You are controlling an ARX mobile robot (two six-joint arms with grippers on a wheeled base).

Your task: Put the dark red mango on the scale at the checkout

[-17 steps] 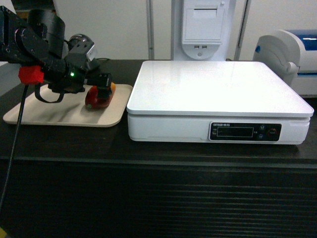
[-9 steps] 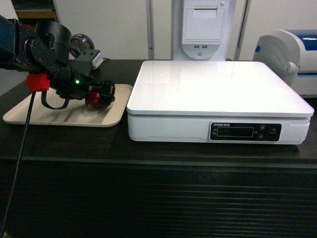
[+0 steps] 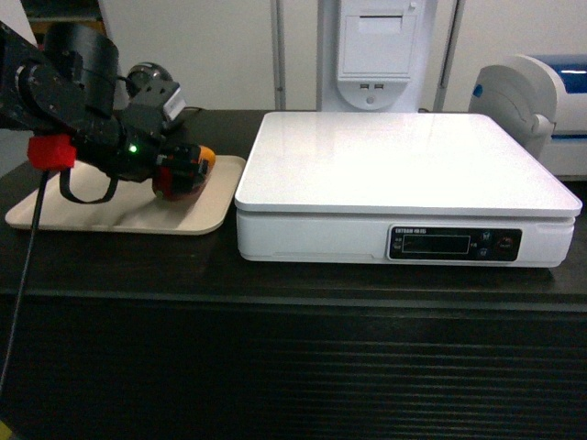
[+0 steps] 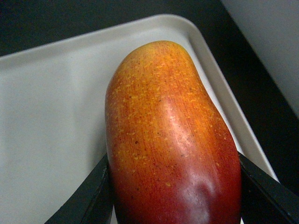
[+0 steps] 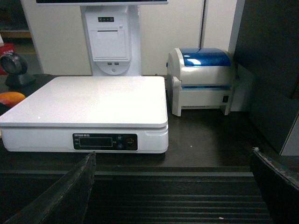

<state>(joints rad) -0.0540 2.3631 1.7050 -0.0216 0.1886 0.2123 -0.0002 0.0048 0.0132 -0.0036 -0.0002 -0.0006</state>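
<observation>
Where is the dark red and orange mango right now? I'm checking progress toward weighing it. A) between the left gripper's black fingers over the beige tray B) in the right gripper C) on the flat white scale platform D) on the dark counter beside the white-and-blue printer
A: the dark red and orange mango sits between the left gripper fingers over the beige tray, and nothing lies on the white scale platform.

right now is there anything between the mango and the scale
No object: in the head view only the tray's rim and a strip of counter separate the mango from the scale.

left gripper (image 4: 174,186): clamped on dark red mango (image 4: 170,135) | over beige tray (image 4: 51,102)
</observation>
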